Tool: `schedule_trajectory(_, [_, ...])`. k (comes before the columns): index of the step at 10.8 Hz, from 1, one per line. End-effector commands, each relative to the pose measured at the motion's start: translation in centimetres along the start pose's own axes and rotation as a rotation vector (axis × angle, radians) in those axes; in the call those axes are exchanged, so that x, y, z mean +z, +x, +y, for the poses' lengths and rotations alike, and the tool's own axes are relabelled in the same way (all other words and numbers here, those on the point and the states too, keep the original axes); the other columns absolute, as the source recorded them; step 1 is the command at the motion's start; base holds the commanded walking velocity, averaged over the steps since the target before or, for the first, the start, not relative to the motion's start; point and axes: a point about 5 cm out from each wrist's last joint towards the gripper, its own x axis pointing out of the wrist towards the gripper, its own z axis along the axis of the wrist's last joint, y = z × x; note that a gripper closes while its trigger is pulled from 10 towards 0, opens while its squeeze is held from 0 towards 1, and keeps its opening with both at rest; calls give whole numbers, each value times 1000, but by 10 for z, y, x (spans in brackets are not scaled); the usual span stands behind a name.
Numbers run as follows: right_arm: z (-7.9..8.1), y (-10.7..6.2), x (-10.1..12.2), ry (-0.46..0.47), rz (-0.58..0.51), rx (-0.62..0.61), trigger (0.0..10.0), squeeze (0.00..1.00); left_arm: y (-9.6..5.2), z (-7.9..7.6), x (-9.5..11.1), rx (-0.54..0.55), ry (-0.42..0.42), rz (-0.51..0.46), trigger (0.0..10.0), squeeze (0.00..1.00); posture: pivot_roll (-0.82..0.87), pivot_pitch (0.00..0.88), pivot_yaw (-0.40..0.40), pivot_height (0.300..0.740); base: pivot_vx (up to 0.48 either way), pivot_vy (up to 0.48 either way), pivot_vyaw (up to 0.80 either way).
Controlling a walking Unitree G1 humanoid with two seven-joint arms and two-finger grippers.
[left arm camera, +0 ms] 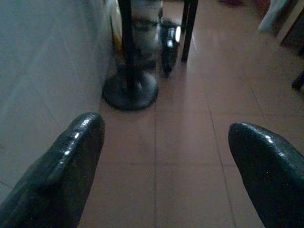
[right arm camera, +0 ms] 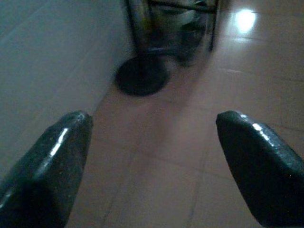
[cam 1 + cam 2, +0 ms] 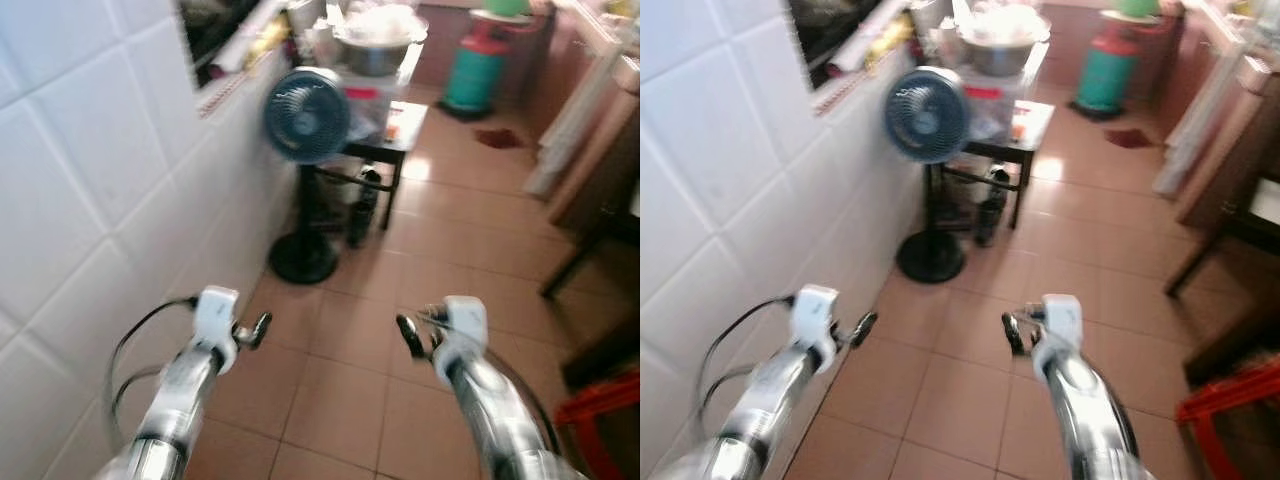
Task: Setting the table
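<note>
Standing ahead — a pedestal fan (image 3: 305, 118) beside the tiled wall (image 3: 90, 180).

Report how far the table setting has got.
Nothing looks done yet. Both grippers, left and right, are open and empty, held out over the tiled floor beside the white wall. In hand: just moving through the room, with a standing fan and a small black table ahead. Left: fetching tableware and laying it out; none is held.

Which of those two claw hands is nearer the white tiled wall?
The left gripper, held beside the white tiled wall. The right gripper hangs over open brown floor tiles, farther out.
</note>
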Motion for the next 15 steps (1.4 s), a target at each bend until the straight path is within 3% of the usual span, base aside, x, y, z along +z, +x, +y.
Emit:
schedule_trajectory(1, [7,1,12,1,-26,48,10000,0,2,0,14,-15,55,-65,10000,0,122,0,-5,740,0,0,0])
schedule_trajectory(2, [12,-16,19,-66,-92,49,10000,0,-11,7,14,47,69,-110,10000,0,128,0,-5,740,0,0,0])
schedule_trajectory(3, [11,-36,23,-103,-134,19,10000,0,-28,7,19,116,1,-181,10000,0,128,0,1,740,0,0,0])
schedule_trajectory(4, [8,-46,23,-78,-133,14,10000,0,-40,1,27,127,-27,-259,10000,0,125,0,5,740,0,0,0])
schedule_trajectory(5, [5,-67,25,-94,-112,-10,10000,0,-54,-8,34,115,-64,-260,10000,0,125,11,9,740,0,0,0])
schedule_trajectory(7, [8,-85,33,-74,-121,-57,10000,0,-64,-15,37,143,-109,-245,10000,0,121,24,-13,740,0,0,0])
schedule_trajectory(9, [16,-86,39,-54,-132,-41,10000,0,-67,-21,50,59,-35,-244,10000,0,126,15,-11,740,0,0,0])
schedule_trajectory(10, [17,-86,42,-75,-141,-47,10000,0,-69,-17,51,71,-15,-231,10000,0,124,12,-6,740,0,0,0])
schedule_trajectory(11, [15,-86,44,-124,-141,-98,10000,0,-72,-13,54,107,-40,-248,10000,0,120,7,5,740,0,0,0])
schedule_trajectory(14, [14,-87,43,-52,-157,-182,10000,0,-66,-17,61,152,-48,-265,10000,0,88,0,5,740,0,0,0])
schedule_trajectory(15, [19,-82,46,-32,-162,-185,10000,0,-63,-21,57,140,-56,-215,10000,0,92,0,-11,740,0,0,0])
